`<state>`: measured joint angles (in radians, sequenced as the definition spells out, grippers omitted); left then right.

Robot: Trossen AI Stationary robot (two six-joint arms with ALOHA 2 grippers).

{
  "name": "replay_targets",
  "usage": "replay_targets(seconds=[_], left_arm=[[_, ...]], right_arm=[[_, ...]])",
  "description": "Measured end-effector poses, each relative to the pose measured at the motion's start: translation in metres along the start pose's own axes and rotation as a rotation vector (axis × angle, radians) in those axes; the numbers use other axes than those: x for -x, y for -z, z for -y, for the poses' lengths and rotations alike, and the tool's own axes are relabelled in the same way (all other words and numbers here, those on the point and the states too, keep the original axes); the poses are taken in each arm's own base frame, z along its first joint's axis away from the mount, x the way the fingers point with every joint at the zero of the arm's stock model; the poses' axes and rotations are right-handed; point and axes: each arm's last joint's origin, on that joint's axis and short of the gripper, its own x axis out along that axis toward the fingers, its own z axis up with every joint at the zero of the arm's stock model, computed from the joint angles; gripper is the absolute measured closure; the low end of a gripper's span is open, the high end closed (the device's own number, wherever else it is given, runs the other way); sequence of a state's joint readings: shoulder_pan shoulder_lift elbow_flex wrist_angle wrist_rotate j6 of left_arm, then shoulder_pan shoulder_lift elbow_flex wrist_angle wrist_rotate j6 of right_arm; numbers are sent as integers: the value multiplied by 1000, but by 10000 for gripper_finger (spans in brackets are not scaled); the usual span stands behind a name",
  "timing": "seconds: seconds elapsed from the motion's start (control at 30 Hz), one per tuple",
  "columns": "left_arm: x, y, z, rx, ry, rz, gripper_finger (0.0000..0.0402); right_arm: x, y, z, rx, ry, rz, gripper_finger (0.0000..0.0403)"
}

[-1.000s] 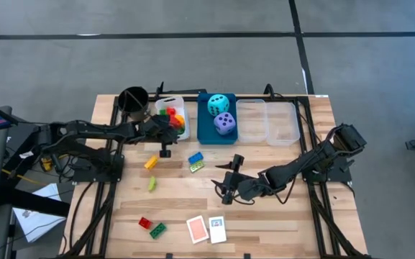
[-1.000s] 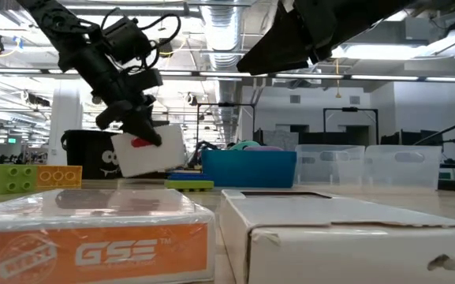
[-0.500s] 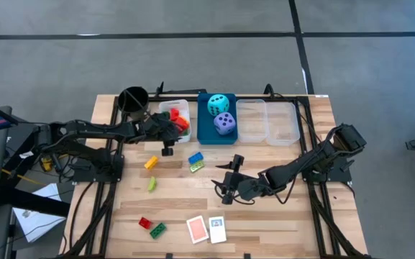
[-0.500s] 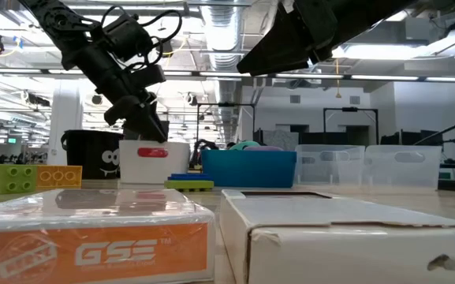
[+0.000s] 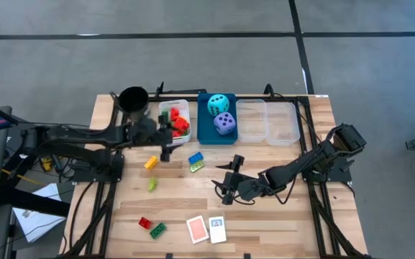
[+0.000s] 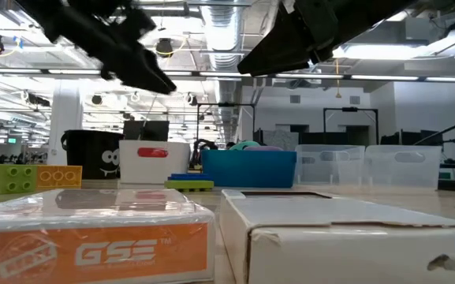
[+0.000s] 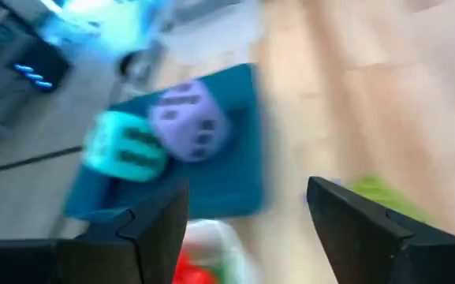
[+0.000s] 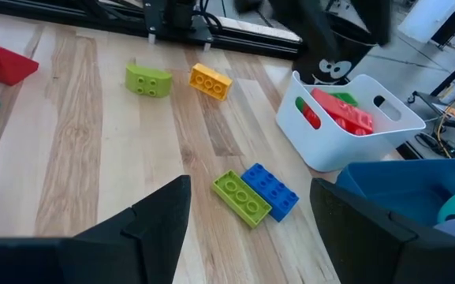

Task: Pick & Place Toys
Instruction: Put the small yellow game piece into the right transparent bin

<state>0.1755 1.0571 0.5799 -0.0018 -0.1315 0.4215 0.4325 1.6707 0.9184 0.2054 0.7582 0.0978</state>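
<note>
While both arms hang over it, surface (image 5: 279, 216): a pale wooden top carrying bins, bricks and cards.
Blue bin (image 5: 208, 134): at the back middle, holding the cyan die (image 5: 219, 103) and the purple die (image 5: 224, 124) one behind the other; the left wrist view shows both on its floor, which the low view hides behind the bin wall.
Clear bins (image 5: 267, 121): two, just right of the blue bin.
White bin (image 5: 165, 108): left of the blue bin, with red and green bricks (image 5: 178, 122) inside; half a second ago the left arm reached over it.
Black cup (image 5: 133, 98): back left, beside the white bin.
Left gripper (image 5: 165, 137): now just in front of the white bin, having drawn back from above it; fingers (image 7: 144, 229) spread wide with nothing between them.
Right gripper (image 5: 229, 180): above the middle of the surface, unmoved since the earlier frames; fingers (image 8: 156, 217) wide apart and empty.
Cards (image 5: 206, 229): two at the front edge, one orange, one white and blue.
Blue brick (image 5: 196, 157) and green brick (image 5: 197, 167): touching, between the two grippers; the right wrist view shows the blue one's studs and the green one's hollow underside.
Yellow brick (image 5: 150, 162): just left of the left gripper.
Lime brick (image 5: 152, 184): in front of the yellow brick.
Red brick (image 5: 144, 223) and green brick (image 5: 158, 230): front left, close together.
</note>
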Motion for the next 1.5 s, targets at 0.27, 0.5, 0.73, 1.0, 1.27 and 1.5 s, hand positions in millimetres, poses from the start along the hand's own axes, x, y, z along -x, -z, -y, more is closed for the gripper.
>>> replay_targets(seconds=[0.27,0.5,0.73,1.0,1.27,1.5], left_arm=[[49,16,38,346,21,-275,151],[70,33,53,630,1,-468,151],[65,57,63,788,-29,-567,151],[58,87,77,875,-5,-708,151],[47,98,87,891,35,-729,151],[39,108,93,870,18,-772,171]], right_arm=[[0,0,0,-17,-1,-1,147],[0,-1,0,-29,-2,10,147],[0,-1,0,-26,-2,7,147],[0,-1,0,-23,-2,7,147],[0,-1,0,-25,-3,8,147],[0,-1,0,-25,-3,8,147]])
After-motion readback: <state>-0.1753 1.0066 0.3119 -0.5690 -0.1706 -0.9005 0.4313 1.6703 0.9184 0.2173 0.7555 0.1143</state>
